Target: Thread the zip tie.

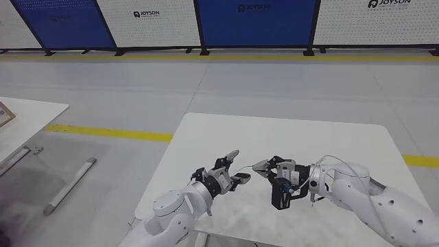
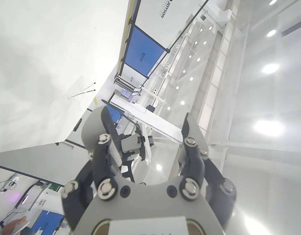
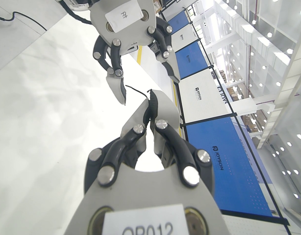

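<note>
A thin black zip tie (image 3: pixel 135 90) sticks out from the tips of my right gripper (image 3: pixel 149 103), which is shut on it. Its free end curves toward one finger (image 3: pixel 116 88) of my left gripper (image 3: pixel 149 90), which stands open right in front, tips facing the right gripper's. In the top view both grippers meet above the near part of the white table (image 1: pixel 288 134), with the left gripper (image 1: pixel 236 166) open and the right gripper (image 1: pixel 259 167) shut. In the left wrist view the left gripper (image 2: pixel 146 113) is wide open with nothing between its fingers.
Two spare black zip ties (image 2: pixel 88 90) lie on the table farther off. A second white table (image 1: pixel 27 110) stands at the far left across the floor. Blue and white partition panels (image 1: pixel 254 7) line the back of the room.
</note>
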Motion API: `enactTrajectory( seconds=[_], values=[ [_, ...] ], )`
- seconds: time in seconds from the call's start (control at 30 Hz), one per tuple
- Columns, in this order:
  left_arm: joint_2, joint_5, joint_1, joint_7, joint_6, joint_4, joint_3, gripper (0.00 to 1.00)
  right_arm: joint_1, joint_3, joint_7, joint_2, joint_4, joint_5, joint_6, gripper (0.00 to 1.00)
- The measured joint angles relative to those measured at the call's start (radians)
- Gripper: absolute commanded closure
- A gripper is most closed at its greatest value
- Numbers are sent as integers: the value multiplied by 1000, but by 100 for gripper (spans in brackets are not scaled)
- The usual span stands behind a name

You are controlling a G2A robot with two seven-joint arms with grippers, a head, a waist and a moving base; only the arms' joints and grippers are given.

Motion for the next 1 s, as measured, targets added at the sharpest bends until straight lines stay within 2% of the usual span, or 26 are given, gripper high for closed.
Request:
enactTrajectory(
  seconds=[0.1,0.17,0.3,0.57,0.63,0.97,1.0],
  values=[
    [-2,3,-4,6,8,2,5,71,0,0,0,0,0,0,0,100],
    [-4,3,-6,8,9,2,6,76,0,0,0,0,0,0,0,100],
    [-5,2,-6,9,11,-1,4,76,0,0,0,0,0,0,0,100],
    [-9,11,-3,9,16,-4,6,93,0,0,0,0,0,0,0,100],
    [-10,12,-3,9,17,-5,7,100,0,0,0,0,0,0,0,100],
    [-14,22,-3,2,24,-4,10,100,-18,13,14,-1,-13,0,1,100],
    [-15,23,-3,1,24,-4,10,100,-21,17,15,-1,-15,0,0,87]
  ],
)
